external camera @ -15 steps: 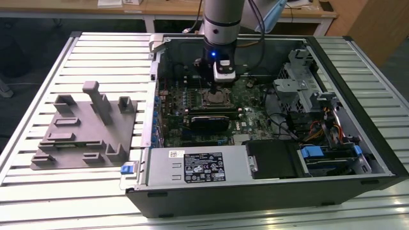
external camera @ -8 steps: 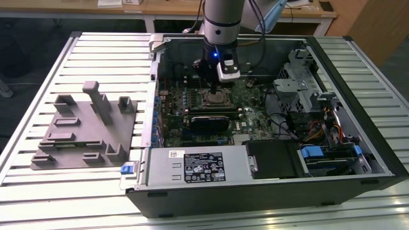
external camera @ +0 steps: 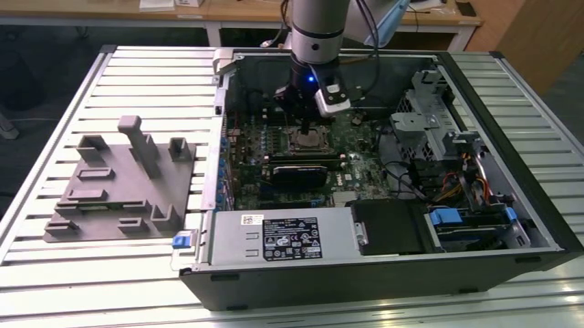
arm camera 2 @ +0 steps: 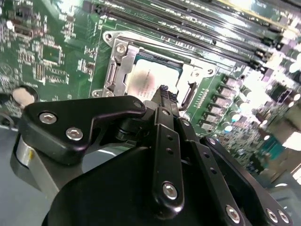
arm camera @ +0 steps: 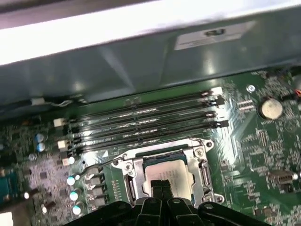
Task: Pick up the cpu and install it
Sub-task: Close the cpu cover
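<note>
The cpu (arm camera 2: 143,80), a flat square chip with a silvery top, lies inside the metal socket frame (arm camera 2: 117,52) on the green motherboard. In the first wrist view the cpu (arm camera: 165,172) sits level in the frame (arm camera: 129,168). My gripper (arm camera 2: 163,90) hangs directly over it, the two black fingers pressed together with no gap, tips (arm camera: 162,184) at or just above the chip's top. In the exterior view the gripper (external camera: 304,130) reaches down into the open computer case over the cpu (external camera: 307,141).
Memory slots (arm camera: 146,117) run beside the socket, and a coin battery (arm camera: 271,108) sits on the board. A grey fixture block (external camera: 119,181) stands on the slatted table at the exterior view's left. The power supply (external camera: 283,236) and drive cage (external camera: 438,126) crowd the case.
</note>
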`<state>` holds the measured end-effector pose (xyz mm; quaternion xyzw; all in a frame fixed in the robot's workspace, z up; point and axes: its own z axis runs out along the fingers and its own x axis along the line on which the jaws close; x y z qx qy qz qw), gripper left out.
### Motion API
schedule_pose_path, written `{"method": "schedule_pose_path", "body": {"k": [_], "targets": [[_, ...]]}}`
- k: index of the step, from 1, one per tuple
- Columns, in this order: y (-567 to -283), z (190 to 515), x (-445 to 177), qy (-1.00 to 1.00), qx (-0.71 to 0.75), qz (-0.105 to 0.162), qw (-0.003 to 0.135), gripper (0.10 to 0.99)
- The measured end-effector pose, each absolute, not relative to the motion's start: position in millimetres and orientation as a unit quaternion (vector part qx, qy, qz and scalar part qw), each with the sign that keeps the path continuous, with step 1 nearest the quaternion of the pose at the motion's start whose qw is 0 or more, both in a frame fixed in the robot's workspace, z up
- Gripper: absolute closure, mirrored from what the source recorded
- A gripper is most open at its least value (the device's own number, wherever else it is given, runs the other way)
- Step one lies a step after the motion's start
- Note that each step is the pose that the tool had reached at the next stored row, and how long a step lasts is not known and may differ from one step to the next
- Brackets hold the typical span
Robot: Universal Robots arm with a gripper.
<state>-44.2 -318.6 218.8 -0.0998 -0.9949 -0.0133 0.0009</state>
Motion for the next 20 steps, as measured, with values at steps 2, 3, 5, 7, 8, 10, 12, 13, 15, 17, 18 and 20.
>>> {"method": "schedule_pose_path", "body": {"k": [2,3,5,7,8,10,12,13,15,17,18,20], "targets": [[-318.6,218.7,-44.2,-0.997,-0.082,-0.013,0.001,0.980],[-318.6,218.6,-44.2,-0.997,-0.073,-0.013,0.001,0.980],[-318.6,218.5,-44.2,-0.998,-0.055,-0.013,0.001,0.980],[-318.6,218.4,-44.2,-0.999,-0.037,-0.013,0.002,0.980],[-318.6,218.4,-44.2,-1.000,-0.027,-0.013,0.002,0.980],[-318.6,218.3,-44.2,-1.000,-0.009,-0.013,0.002,0.980],[-318.6,218.2,-44.2,-1.000,0.006,-0.013,0.002,0.980],[-318.6,218.2,-44.2,-1.000,0.007,-0.013,0.002,0.980],[-318.6,218.2,-44.2,-1.000,0.007,-0.013,0.002,0.980],[-318.6,218.0,-44.1,-1.000,0.004,-0.013,0.002,0.980],[-318.5,217.8,-44.1,-1.000,0.000,-0.012,0.001,0.980],[-318.6,217.8,-44.1,-1.000,-0.010,-0.009,-0.001,0.980]]}}
